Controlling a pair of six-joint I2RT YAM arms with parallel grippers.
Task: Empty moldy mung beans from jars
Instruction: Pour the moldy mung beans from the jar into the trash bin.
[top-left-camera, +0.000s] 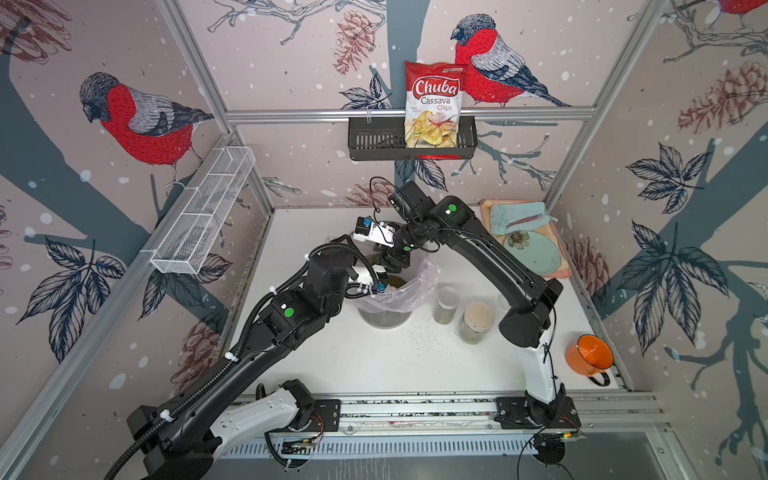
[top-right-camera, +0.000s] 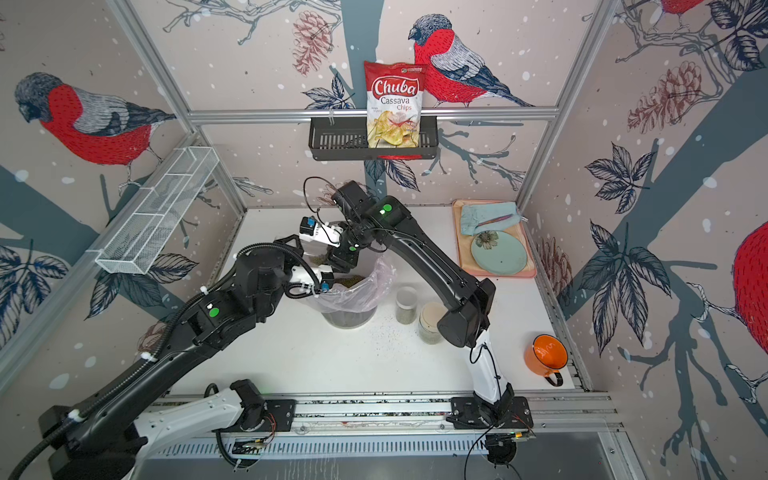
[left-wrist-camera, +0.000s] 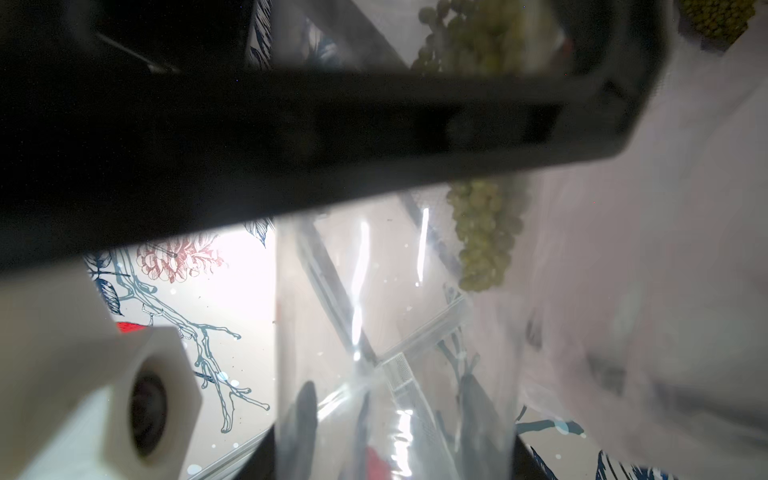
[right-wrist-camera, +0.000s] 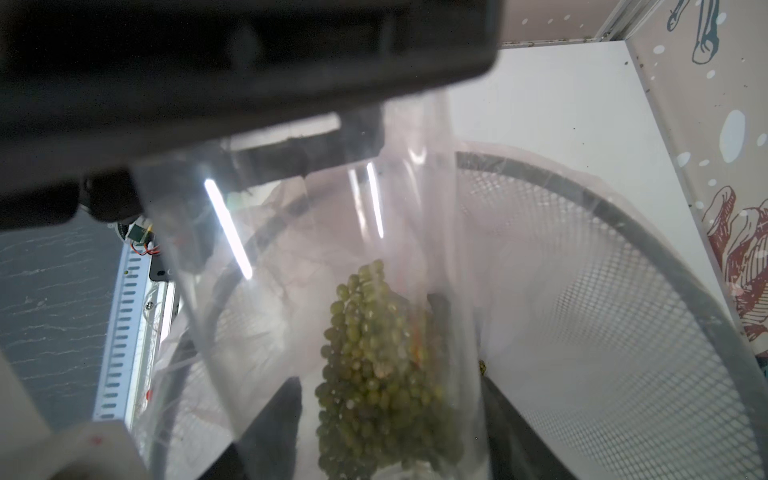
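In both top views the left arm (top-left-camera: 249, 357) and the right arm (top-left-camera: 498, 266) meet above a mesh bin (top-left-camera: 384, 320) with a pink liner (top-left-camera: 419, 286), which stands in the middle of the white tabletop (top-left-camera: 395, 365). Between their tips hangs the tall jar (top-right-camera: 318, 259), clear, with a small olive patch of beans (top-right-camera: 319, 260) inside it. More beans lie in the liner below. Just right of the bin stand the short jar (top-left-camera: 445, 307) and the lidded jar (top-left-camera: 477, 324), close together and upright, both greenish at the bottom. Dark specks dot the tabletop near them. An orange mug (top-left-camera: 589, 353) sits well apart at the near right.

In the left wrist view the tall jar runs straight out from the left end effector (left-wrist-camera: 386, 395), whose dark fingers (left-wrist-camera: 305, 411) sit narrow against the glass on both sides, holding it. A black bar crosses the jar farther along, and a clump of beans clings to the wall on either side of that bar.

In the right wrist view the right end effector (right-wrist-camera: 370, 353) has one finger (right-wrist-camera: 274, 415) on each side of the jar, right where the clump sits. Whether they press the glass or only flank it I cannot tell. The bin's rim and mesh wall curve behind the jar.
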